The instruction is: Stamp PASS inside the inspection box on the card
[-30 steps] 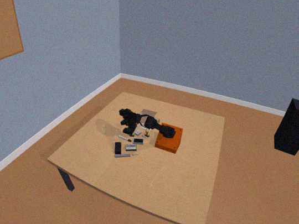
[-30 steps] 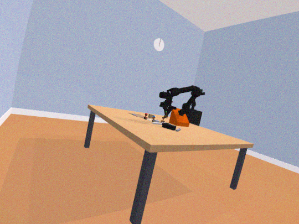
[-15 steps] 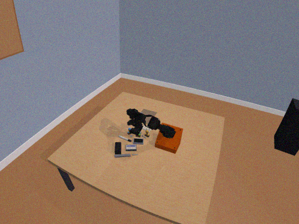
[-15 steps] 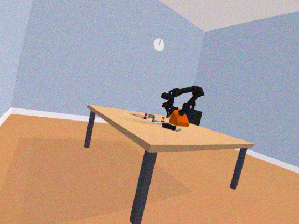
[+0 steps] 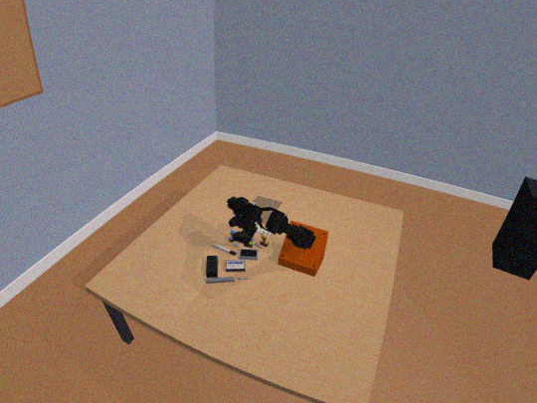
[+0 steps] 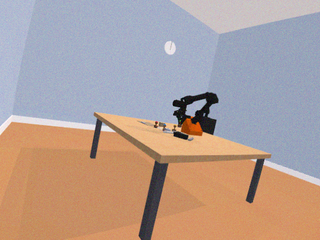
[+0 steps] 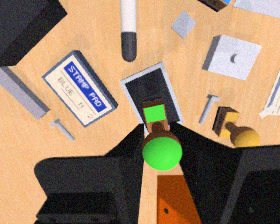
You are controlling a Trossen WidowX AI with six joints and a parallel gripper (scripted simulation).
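My gripper (image 7: 156,127) (image 6: 179,121) is shut on the green-knobbed stamp (image 7: 162,151), which has a green label on its brown base. The stamp is upright over the near part of the open ink pad (image 7: 142,89) (image 5: 249,254), a dark pad in a grey tray. I cannot tell how large the gap beneath it is. The pad's lid (image 7: 80,89) (image 5: 235,266), lettered STAMP PAD BLUE, lies left of the pad in the wrist view. A white sheet edge (image 7: 273,102) shows at that view's right edge; I cannot tell whether it is the card. No inspection box is readable.
A yellow-knobbed stamp (image 7: 245,137) (image 6: 175,128) stands right of the pad. Blue (image 6: 164,126) and red (image 6: 156,122) stamps stand farther off. A marker (image 7: 128,25), a black block (image 7: 27,30), a grey bar (image 7: 22,92) and a white block (image 7: 232,57) surround the pad.
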